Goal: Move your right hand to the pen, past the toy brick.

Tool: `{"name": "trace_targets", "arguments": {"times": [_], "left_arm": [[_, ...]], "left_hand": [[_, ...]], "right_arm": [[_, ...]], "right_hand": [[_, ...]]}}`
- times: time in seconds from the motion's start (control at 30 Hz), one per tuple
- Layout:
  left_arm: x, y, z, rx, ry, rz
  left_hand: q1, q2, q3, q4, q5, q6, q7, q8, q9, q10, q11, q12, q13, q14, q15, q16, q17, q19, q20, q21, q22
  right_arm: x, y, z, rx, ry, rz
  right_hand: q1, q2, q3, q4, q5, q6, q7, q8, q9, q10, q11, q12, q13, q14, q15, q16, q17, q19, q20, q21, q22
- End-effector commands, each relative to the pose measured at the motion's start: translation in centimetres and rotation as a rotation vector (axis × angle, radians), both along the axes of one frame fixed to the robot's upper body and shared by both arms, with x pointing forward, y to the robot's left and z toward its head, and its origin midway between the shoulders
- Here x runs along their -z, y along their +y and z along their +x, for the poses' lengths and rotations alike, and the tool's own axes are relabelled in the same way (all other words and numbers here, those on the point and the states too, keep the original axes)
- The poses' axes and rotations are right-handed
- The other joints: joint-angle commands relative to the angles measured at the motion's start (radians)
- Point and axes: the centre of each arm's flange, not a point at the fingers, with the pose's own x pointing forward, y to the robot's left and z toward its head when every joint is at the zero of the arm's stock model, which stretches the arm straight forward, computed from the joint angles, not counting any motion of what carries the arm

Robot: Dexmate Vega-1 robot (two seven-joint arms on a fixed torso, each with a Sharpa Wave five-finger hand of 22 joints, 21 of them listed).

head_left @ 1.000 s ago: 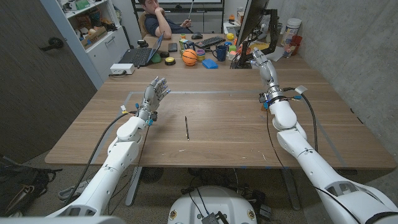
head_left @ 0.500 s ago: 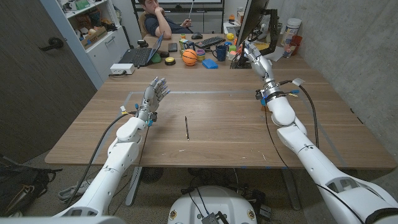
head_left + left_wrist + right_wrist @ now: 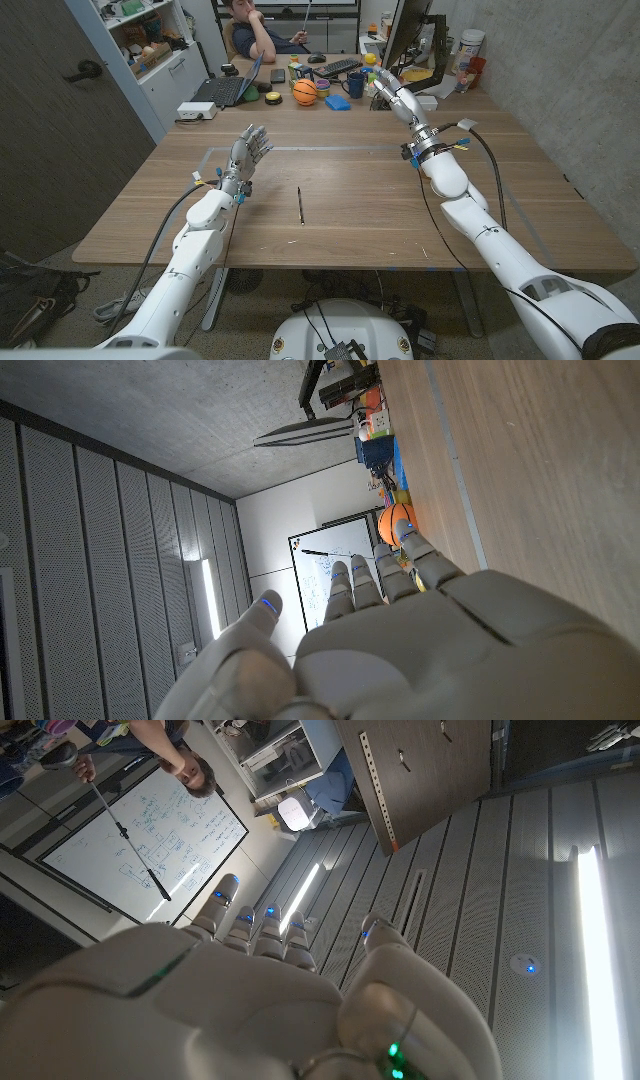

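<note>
- Table (image 3: pixel 360 215): wooden, rectangular, matte brown grain, with thin pale tape lines marking a rectangle on its top.
- Right arm (image 3: pixel 480 235): white, smooth, jointed shells with a black cable looped alongside; it reaches from the near right corner toward the far right of the table.
- Left arm (image 3: pixel 195 235): same build, angled up from the near left corner.
- Right hand (image 3: pixel 398 98): raised over the far right of the table, fingers extended and spread, holding nothing; well apart from the pen.
- Left hand (image 3: pixel 250 150): level on the left, fingers apart and reaching toward the far edge, holding nothing.
- Basketball (image 3: pixel 304 92): orange, round, among clutter at the far edge.
- Pen (image 3: pixel 300 205): thin, dark, straight stick lying flat near the table's middle; long axis runs near to far, between the two arms, closer to the left hand.
</note>
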Motion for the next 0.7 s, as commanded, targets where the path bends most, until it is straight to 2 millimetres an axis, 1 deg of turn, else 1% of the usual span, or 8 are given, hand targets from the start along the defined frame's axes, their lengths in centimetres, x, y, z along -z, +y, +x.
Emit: {"name": "trace_targets", "arguments": {"times": [0.03,0.2,0.23,0.37,0.47,0.7], "left_arm": [[0.1,0.1,-0.2,-0.005,-0.001,-0.004],[0.1,0.1,-0.3,-0.006,0.000,-0.003],[0.2,0.1,-0.3,-0.006,0.000,-0.003],[0.1,0.1,-0.3,-0.006,-0.001,-0.001],[0.0,0.0,-0.3,-0.007,-0.002,0.002],[0.1,-0.1,-0.4,-0.004,-0.002,0.002]], "left_hand": [[-0.004,0.010,-0.004,-0.001,0.003,0.010,-0.002,0.006,0.005,0.008,-0.003,0.005,0.003,0.008,0.001,0.007,0.003,0.012,0.002,-0.001,0.005],[-0.004,0.010,-0.004,-0.001,0.003,0.010,-0.002,0.005,0.005,0.008,-0.003,0.006,0.003,0.007,0.002,0.006,0.003,0.013,0.002,-0.002,0.005],[-0.004,0.010,-0.005,-0.001,0.003,0.010,-0.002,0.006,0.005,0.008,-0.006,0.005,0.003,0.007,0.003,0.007,0.003,0.013,0.002,-0.002,0.005],[-0.004,0.010,-0.005,-0.001,0.004,0.011,-0.002,0.006,0.005,0.008,-0.003,0.006,0.003,0.007,0.001,0.006,0.003,0.013,0.002,-0.003,0.005],[-0.004,0.010,-0.006,-0.001,0.004,0.011,-0.001,0.006,0.005,0.008,-0.003,0.005,0.003,0.007,0.001,0.006,0.003,0.013,0.002,-0.003,0.005],[-0.004,0.010,-0.007,-0.001,0.004,0.013,-0.003,0.007,0.005,0.008,-0.001,0.005,0.003,0.008,0.002,0.007,0.003,0.012,0.002,-0.004,0.006]], "right_arm": [[0.1,3.1,-0.1,-0.054,-0.013,-0.129],[0.2,4.2,-0.5,-0.055,-0.033,-0.191],[0.2,4.4,-0.5,-0.051,-0.040,-0.205],[0.4,5.2,-0.8,-0.043,-0.058,-0.250],[0.5,5.7,-1.0,-0.028,-0.074,-0.281],[0.9,7.1,-1.4,0.010,-0.114,-0.362]], "right_hand": [[-0.005,-0.012,-0.007,-0.001,0.006,0.003,-0.010,0.003,0.002,-0.006,-0.003,-0.003,0.002,-0.003,-0.009,-0.002,0.003,-0.048,-0.009,-0.004,0.002],[-0.008,-0.016,-0.011,0.000,0.006,-0.001,-0.013,0.002,0.002,-0.008,-0.005,-0.004,0.002,-0.005,-0.010,-0.005,0.003,-0.049,-0.009,-0.007,0.002],[-0.010,-0.017,-0.013,0.000,0.006,-0.003,-0.017,0.001,0.002,-0.009,-0.005,-0.004,0.002,-0.006,-0.010,-0.006,0.003,-0.050,-0.009,-0.009,0.002],[-0.016,-0.025,-0.021,0.002,0.007,-0.003,-0.034,0.001,0.002,-0.017,-0.010,-0.007,0.002,-0.015,-0.008,-0.014,0.003,-0.055,-0.010,-0.018,0.002],[-0.018,-0.026,-0.024,0.002,0.008,-0.004,-0.039,0.000,0.002,-0.023,-0.015,-0.009,0.002,-0.017,-0.008,-0.017,0.003,-0.059,-0.009,-0.022,0.002],[-0.021,-0.027,-0.028,0.003,0.009,-0.006,-0.046,0.000,0.002,-0.027,-0.016,-0.009,0.002,-0.023,-0.006,-0.025,0.003,-0.063,-0.008,-0.031,0.003]]}}
